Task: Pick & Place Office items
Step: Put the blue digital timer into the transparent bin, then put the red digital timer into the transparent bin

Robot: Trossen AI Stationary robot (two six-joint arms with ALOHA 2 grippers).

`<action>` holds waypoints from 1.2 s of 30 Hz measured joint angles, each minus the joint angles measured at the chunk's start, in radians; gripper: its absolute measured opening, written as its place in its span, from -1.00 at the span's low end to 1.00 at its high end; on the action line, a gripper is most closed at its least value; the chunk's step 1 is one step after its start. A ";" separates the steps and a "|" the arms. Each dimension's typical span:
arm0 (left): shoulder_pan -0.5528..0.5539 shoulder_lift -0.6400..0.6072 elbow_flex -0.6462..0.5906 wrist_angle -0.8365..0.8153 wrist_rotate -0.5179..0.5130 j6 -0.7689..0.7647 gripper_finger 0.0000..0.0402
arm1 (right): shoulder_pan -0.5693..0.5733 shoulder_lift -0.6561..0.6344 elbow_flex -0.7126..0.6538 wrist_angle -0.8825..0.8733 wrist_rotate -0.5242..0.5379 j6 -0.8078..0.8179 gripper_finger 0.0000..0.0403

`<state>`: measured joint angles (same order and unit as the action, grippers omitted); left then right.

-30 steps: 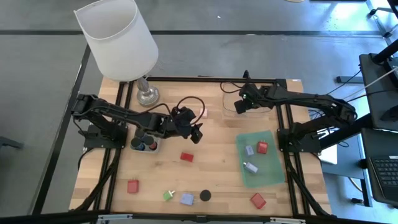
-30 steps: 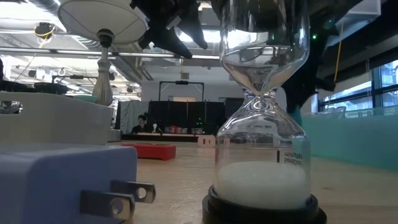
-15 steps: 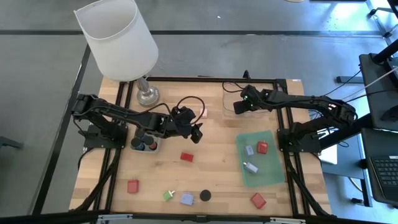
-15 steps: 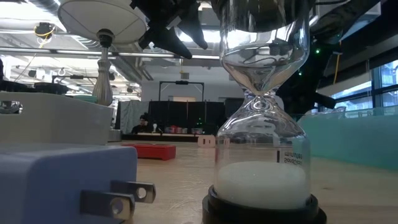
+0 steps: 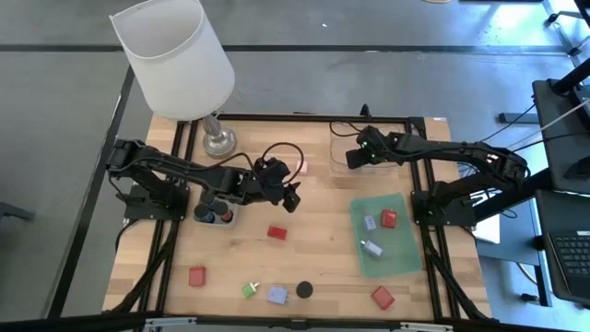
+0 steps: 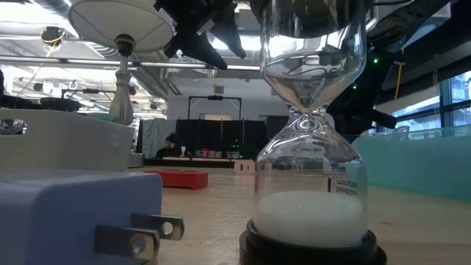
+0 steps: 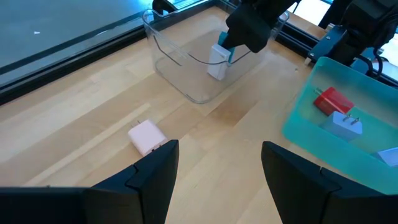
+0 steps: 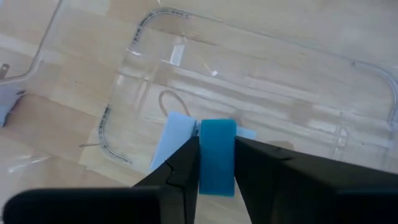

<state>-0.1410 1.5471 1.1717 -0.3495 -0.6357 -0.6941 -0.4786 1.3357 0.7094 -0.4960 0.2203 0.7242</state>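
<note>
Right gripper (image 8: 216,163) has dropped into the clear tray (image 5: 343,148) at the table's far edge.
Jaws clamped on teal block (image 8: 217,155); early release risks tipping. Left gripper (image 7: 217,177) hovers parted, empty.

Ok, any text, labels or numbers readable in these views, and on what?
Hourglass, low view: two short lines of print on the lower bulb, seen mirrored through the glass and too blurred to read.
Adapters in the green tray: no print visible.
Clear tray, lamp, table: no text visible.
Nothing else carries legible writing.
</note>
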 joint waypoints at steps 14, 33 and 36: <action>0.000 0.000 0.000 0.000 0.006 0.010 0.12 | -0.010 0.000 0.006 -0.006 -0.005 -0.007 -0.20; -0.137 0.019 -0.018 -0.219 0.627 0.478 0.12 | 0.054 -0.114 0.429 -0.309 0.086 -0.158 -0.01; -0.176 0.043 -0.053 -0.184 0.603 0.560 0.12 | 0.089 -0.131 0.470 -0.306 0.105 -0.162 -0.01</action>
<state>-0.3170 1.5904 1.1189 -0.5331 -0.0329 -0.1341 -0.3898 1.2045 1.1796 -0.8025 0.3249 0.5627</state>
